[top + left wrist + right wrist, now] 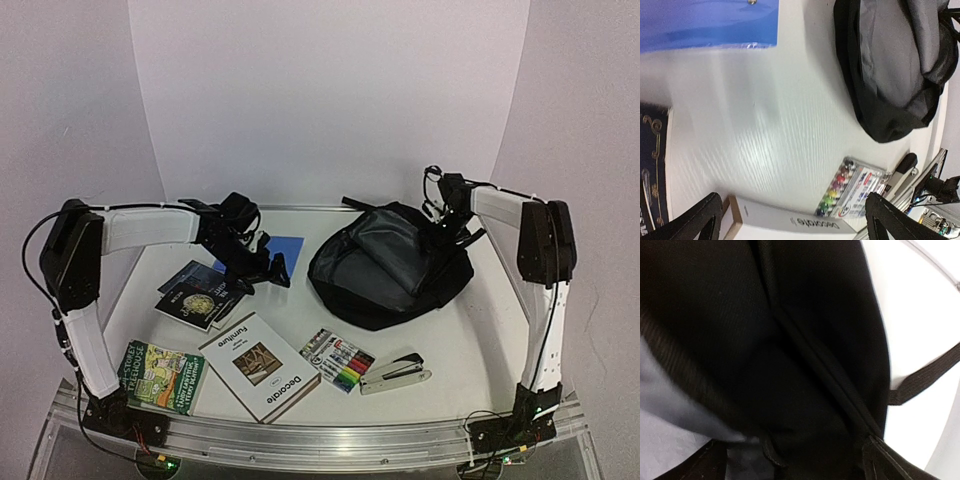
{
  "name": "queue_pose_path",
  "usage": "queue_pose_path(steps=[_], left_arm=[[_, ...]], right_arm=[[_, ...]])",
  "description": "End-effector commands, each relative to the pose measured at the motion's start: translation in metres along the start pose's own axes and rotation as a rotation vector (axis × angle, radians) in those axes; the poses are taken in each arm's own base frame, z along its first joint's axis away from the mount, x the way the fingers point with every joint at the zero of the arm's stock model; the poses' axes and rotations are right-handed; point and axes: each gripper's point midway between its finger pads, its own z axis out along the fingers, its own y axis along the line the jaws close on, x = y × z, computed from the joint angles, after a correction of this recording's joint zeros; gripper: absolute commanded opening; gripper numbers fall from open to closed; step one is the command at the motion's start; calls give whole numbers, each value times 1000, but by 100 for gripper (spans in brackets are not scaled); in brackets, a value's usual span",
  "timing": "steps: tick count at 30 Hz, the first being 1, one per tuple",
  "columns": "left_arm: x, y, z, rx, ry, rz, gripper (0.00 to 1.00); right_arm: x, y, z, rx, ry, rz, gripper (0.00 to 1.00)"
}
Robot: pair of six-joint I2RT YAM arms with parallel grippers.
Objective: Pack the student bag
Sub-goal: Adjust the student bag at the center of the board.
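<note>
The student bag (pixel 390 265) is a big black backpack lying open at the table's centre right, its grey lining (pixel 385 250) showing. My right gripper (pixel 445 225) hangs at the bag's far right edge. In the right wrist view its jaws stand open (pixel 790 450) just over black fabric (pixel 805 330), with grey lining (pixel 660 410) at the left and a strap (pixel 925 377) at the right. My left gripper (pixel 255 262) hovers open left of the bag with nothing between its fingers (pixel 793 200). The left wrist view shows the bag (pixel 895 65) at the upper right.
A blue folder (pixel 287 248) lies behind the left gripper. Dark books (pixel 195 295), a green book (pixel 160 375), a white "Decorate" book (pixel 258 365), a marker pack (pixel 337 360) and a stapler (pixel 395 372) lie along the front. White walls enclose the table.
</note>
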Motion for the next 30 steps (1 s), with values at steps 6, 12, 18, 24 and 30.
queue_pose_path(steps=[6, 12, 18, 24, 30], left_arm=[[71, 10, -73, 28, -22, -167, 100], [117, 28, -90, -30, -54, -321, 100], [163, 37, -79, -97, -27, -459, 99], [182, 54, -69, -159, -13, -577, 93], [183, 56, -50, -140, -14, -619, 89]], right_arm=[[-51, 7, -151, -105, -300, 43, 98], [-48, 51, -197, -360, -355, 59, 98], [-17, 137, -202, -577, -272, -32, 98], [25, 226, -197, -746, -149, -165, 98], [45, 279, -182, -837, -73, -242, 96]])
